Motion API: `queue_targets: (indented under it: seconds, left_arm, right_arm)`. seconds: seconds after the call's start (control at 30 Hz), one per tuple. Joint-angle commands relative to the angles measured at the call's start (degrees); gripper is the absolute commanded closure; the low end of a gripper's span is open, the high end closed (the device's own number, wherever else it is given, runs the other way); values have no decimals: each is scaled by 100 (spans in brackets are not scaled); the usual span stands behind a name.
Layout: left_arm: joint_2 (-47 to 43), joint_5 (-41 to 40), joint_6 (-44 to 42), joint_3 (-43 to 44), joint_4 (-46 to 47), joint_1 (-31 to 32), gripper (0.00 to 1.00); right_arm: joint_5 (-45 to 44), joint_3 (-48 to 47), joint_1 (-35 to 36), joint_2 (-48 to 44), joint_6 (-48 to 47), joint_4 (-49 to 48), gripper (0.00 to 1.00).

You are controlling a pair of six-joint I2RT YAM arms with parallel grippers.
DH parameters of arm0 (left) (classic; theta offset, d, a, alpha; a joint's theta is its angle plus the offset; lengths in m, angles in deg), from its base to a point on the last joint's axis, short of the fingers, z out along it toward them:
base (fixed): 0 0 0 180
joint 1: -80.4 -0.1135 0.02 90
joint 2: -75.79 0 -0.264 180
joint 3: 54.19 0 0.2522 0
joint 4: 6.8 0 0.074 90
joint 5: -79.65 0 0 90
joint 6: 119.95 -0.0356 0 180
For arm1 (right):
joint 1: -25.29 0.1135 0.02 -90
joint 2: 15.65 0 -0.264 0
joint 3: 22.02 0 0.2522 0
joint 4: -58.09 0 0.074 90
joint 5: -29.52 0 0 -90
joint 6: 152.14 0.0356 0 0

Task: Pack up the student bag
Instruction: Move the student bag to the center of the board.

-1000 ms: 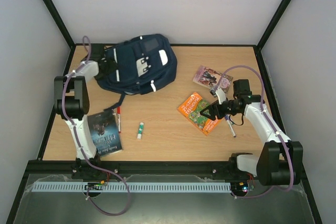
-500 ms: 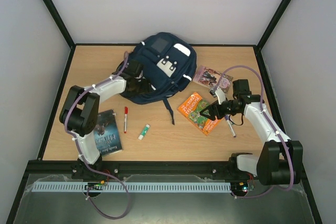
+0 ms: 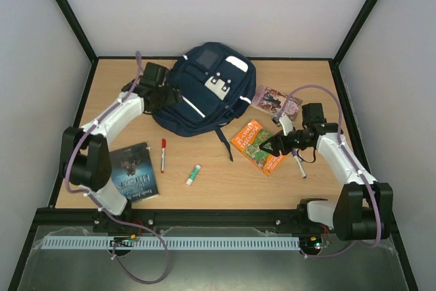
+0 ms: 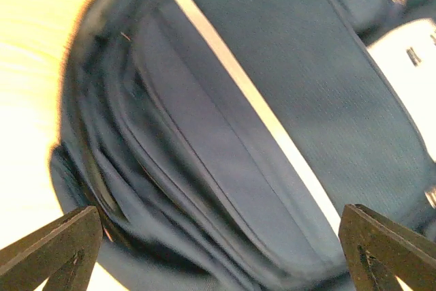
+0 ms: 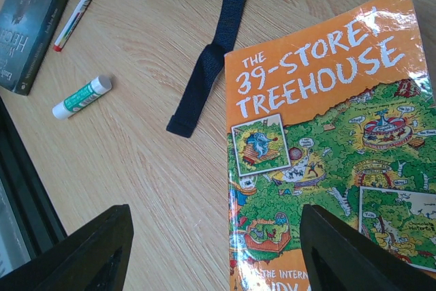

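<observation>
The student bag point(image 3: 201, 95), a navy backpack with white patches and strips, lies at the back centre of the table. One strap trails toward the orange book point(image 3: 258, 146). My left gripper point(image 3: 174, 95) is at the bag's left side, open. In the left wrist view the bag's fabric point(image 4: 272, 100) fills the frame, and the left gripper point(image 4: 221, 250) stands with its jaws wide apart and nothing pinched. My right gripper point(image 3: 264, 148) hovers open over the orange book point(image 5: 327, 141). In the right wrist view the right gripper point(image 5: 221, 257) straddles the book's left edge.
A dark book point(image 3: 134, 172), a red marker point(image 3: 163, 155) and a glue stick point(image 3: 195, 174) lie at the front left. A pinkish book point(image 3: 276, 102) is at the back right, and a pen point(image 3: 298, 166) lies by the right arm. The bag strap point(image 5: 208, 66) ends near the orange book.
The bag slid from the back left to the back centre and turned. My left gripper opened wider and drew back to the bag's left side. The marker and glue stick shifted slightly right. The right arm stayed still.
</observation>
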Motion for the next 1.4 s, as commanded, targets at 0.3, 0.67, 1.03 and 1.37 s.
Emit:
queue_targets:
  seconds: [0.3, 0.67, 1.03, 1.37]
  left_arm:
    - [3381, 3, -321, 3649, -116, -1291, 1]
    - [4047, 1122, -562, 3497, 201, -1361, 7]
    - [2647, 1159, -827, 1261, 288, -855, 14]
    - [1661, 1117, -330, -939, 555, -829, 33]
  right_arm:
    - [-39, 107, 24, -127, 36, 97, 32]
    - [-79, 99, 24, 20, 12, 104, 32]
    - [-68, 87, 24, 86, -23, 127, 32]
    - [-67, 83, 33, 230, -33, 127, 32]
